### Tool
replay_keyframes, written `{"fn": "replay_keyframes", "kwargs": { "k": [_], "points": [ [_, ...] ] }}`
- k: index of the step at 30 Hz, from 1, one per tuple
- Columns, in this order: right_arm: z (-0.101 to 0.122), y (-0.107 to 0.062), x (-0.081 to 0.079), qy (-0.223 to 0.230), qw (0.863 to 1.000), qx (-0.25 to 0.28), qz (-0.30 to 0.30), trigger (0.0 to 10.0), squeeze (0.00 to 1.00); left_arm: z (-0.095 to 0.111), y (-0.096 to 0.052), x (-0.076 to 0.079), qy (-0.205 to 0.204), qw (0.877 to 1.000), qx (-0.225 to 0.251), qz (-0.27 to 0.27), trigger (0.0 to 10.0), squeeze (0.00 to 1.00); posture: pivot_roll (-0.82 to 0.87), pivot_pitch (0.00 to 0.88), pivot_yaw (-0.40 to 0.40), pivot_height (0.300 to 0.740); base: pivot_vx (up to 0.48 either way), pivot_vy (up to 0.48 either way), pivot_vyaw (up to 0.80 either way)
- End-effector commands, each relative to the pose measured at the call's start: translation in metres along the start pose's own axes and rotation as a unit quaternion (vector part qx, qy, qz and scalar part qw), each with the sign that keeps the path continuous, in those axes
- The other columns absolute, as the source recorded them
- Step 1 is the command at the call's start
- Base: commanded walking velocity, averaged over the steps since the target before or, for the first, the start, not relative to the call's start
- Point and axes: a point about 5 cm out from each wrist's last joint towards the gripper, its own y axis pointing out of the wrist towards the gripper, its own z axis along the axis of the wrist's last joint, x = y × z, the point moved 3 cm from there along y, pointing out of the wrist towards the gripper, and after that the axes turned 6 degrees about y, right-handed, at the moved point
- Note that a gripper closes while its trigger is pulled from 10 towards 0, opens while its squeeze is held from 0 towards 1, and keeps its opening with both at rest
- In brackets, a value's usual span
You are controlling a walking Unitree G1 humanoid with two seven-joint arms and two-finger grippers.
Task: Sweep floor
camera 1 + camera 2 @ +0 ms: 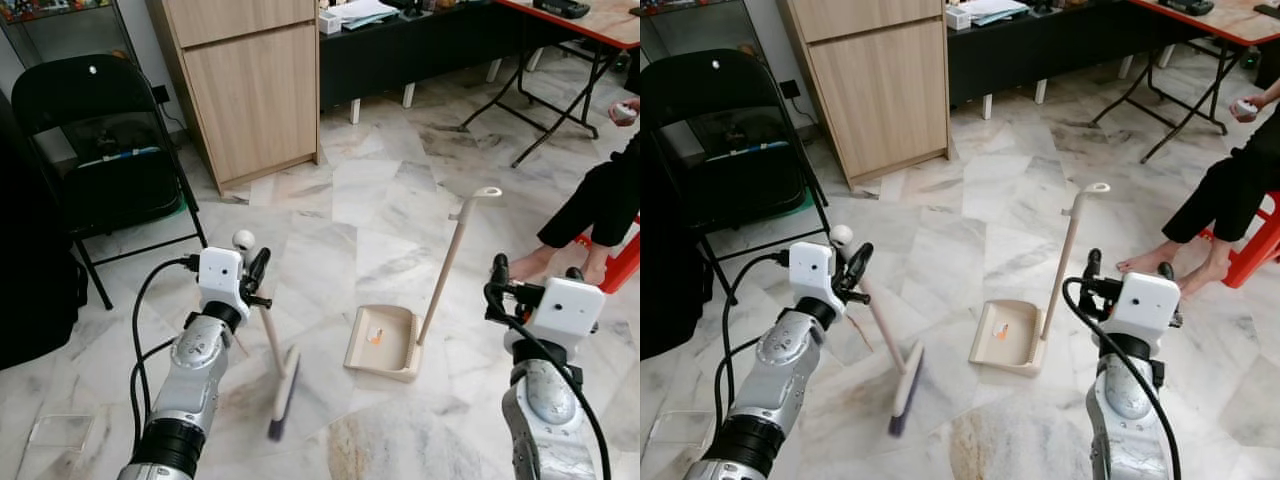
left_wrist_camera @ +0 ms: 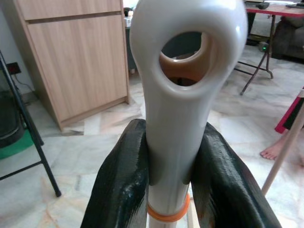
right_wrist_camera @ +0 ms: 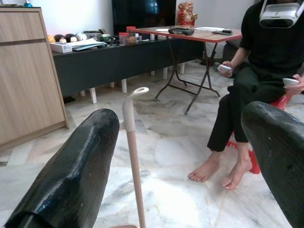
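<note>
Both arms are hanging out up front: left hand (image 1: pixel 256 283) is clamping its fingers on the broom (image 1: pixel 281 389) handle, bristles down on the marble floor (image 1: pixel 380 220). Right hand (image 3: pixel 183 156) is sitting wide apart, holding nothing. Dustpan (image 1: pixel 382 341) is standing just beside the broom with an orange scrap inside, so I'm guessing sweeping's partly done.

A lived-in home room: marble floor tiles (image 1: pixel 380 230), a wooden cabinet (image 1: pixel 250 90), a black folding chair (image 1: pixel 95 130), a low dark sideboard (image 3: pixel 118 61) crowded with jars, and a barefoot person (image 3: pixel 266 71) sitting nearby.
</note>
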Motion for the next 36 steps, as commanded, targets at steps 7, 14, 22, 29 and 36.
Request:
{"fn": "replay_keyframes", "kwargs": {
  "k": [7,14,22,29,36],
  "points": [
    [-0.0026,-0.0014,0.0047,0.005,1.0,-0.004,-0.011,10.0,0.0,0.0127,0.0026,0.0076,-0.001,0.999,0.034,-0.017,10.0,0.0,0.03,0.03,0.016,0.74,0.0,0.0,-0.11],
    [-0.0049,-0.004,0.004,0.0,1.0,-0.003,-0.008,10.0,0.0,0.0116,0.0024,0.0091,0.005,0.999,0.033,-0.022,10.0,0.0,0.03,0.026,0.016,0.74,0.0,0.0,-0.57],
    [-0.0036,-0.0031,0.0009,0.003,1.0,0.002,-0.004,10.0,0.0,0.0122,0.0029,0.0067,0.013,0.999,0.032,-0.017,10.0,0.0,0.04,0.047,0.015,0.74,0.0,0.0,0.0],
    [-0.0027,-0.0041,-0.0023,-0.004,1.0,0.005,0.009,10.0,0.0,0.0114,0.003,0.0056,0.016,0.999,0.03,-0.016,10.0,0.0,0.03,0.055,0.016,0.74,0.0,0.0,0.0],
    [-0.0032,-0.0045,-0.0026,-0.007,1.0,0.004,0.013,10.0,0.0,0.0116,0.0028,0.0057,0.019,0.999,0.031,-0.016,10.0,0.0,0.03,0.063,0.017,0.74,0.177,0.0,0.0]
  ]
}}
